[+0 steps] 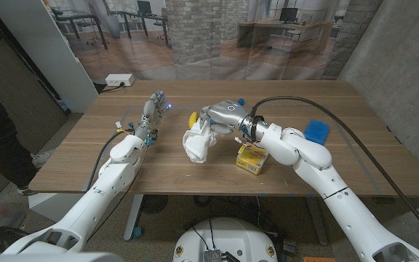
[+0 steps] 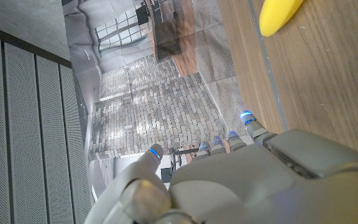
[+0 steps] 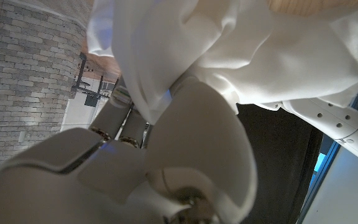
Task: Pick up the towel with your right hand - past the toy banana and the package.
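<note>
White cloth, the towel, hangs bunched from my right hand, whose fingers are clamped on its upper folds; in the right wrist view the fabric drapes directly over the hand. The towel's long axis runs roughly vertical, top in my grip, lower end at or just above the wooden table; I cannot tell whether it touches. It lies mid-table, directly below and slightly to the left of the right hand. The toy banana sits just behind the towel, partly hidden; the yellow package stands beside my right forearm. My left hand stands upright well to the left, fingers apart, holding nothing. In my judgement, a straight lift should clear the table, since the right hand already has the towel.
</note>
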### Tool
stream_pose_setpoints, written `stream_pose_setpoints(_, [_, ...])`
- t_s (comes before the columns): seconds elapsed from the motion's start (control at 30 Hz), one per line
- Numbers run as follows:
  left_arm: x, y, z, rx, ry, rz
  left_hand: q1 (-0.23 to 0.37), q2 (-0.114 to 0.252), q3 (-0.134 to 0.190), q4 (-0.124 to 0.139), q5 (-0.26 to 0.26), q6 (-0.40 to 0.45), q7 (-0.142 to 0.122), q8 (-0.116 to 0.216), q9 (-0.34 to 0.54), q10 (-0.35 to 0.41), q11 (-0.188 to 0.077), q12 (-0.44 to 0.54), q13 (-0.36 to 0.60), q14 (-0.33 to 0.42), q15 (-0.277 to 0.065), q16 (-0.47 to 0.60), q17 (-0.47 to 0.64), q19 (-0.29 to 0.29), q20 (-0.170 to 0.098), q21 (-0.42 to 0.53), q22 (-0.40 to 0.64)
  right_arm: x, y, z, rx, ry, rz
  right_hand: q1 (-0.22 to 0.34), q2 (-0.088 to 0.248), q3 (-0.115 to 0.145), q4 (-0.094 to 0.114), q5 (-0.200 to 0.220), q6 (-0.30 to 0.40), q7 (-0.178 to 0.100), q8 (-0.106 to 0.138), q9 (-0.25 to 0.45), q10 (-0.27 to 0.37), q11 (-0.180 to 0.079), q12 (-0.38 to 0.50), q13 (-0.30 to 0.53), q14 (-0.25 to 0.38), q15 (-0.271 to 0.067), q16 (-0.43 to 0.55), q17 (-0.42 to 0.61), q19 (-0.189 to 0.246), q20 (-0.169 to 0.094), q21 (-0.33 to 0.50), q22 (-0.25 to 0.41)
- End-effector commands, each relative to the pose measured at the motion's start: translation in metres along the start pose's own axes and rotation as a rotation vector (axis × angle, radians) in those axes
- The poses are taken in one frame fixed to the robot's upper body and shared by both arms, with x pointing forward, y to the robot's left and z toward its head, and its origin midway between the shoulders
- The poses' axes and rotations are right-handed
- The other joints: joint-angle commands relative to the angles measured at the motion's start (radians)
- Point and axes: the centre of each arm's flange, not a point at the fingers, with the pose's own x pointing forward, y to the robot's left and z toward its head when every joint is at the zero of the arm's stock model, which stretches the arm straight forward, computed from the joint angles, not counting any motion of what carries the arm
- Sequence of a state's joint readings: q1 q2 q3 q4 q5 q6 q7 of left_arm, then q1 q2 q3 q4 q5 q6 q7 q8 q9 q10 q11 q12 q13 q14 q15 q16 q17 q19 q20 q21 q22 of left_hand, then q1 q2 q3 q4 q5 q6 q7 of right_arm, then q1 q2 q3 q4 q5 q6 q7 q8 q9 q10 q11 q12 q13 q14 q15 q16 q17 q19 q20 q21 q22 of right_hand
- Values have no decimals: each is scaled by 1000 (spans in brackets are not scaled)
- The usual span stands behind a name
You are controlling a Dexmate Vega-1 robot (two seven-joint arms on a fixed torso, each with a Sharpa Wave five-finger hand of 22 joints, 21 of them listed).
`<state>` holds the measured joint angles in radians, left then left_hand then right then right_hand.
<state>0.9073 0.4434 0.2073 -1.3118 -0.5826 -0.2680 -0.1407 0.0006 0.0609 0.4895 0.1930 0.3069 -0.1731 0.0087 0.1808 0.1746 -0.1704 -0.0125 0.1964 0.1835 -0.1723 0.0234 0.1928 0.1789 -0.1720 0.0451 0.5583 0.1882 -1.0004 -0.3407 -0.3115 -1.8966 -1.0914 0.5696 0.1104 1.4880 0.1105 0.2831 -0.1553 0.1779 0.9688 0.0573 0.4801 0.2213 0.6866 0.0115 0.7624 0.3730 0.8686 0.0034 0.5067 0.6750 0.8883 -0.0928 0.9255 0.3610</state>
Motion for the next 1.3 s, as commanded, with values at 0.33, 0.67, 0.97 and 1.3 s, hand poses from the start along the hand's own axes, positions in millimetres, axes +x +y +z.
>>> stream_pose_setpoints(0.33, [-1,1,4,5,-6,0,4,120,-1,-1,3,-147,-6,3,2,-164,3,3,3,-193,5,1,4,-143,4,-5,2,0,-18,-4,-51,15,-67,28,17,4,2,7,28,14,-7,8,30,18,10,3,160,-230,-12,10,-35,-120,25,-4])
stream_pose_setpoints(0.67, [-2,2,5,3,-12,1,5,120,-1,-1,3,-147,-6,3,2,-165,2,3,3,-192,4,1,4,-143,4,-6,2,1,-24,-4,-79,21,-87,29,16,5,3,7,32,14,-10,12,29,17,11,4,165,-229,-20,15,-42,-120,38,-9])
stream_pose_setpoints(0.97, [-3,3,6,2,-12,0,5,120,-1,-1,3,-147,-6,3,2,-164,3,3,3,-192,5,1,4,-142,3,-7,2,2,-29,-5,-78,30,-89,29,16,6,4,7,31,13,-15,16,26,16,11,3,168,-229,-28,20,-51,-121,50,-14])
stream_pose_setpoints(1.3, [-6,4,7,8,-6,-5,5,120,-1,-1,3,-146,-7,3,2,-163,3,4,3,-192,5,1,4,-141,3,-8,2,-2,-39,-8,-102,59,-128,30,16,7,4,7,32,14,-19,20,25,17,12,5,169,-229,-38,26,-61,-120,64,-20])
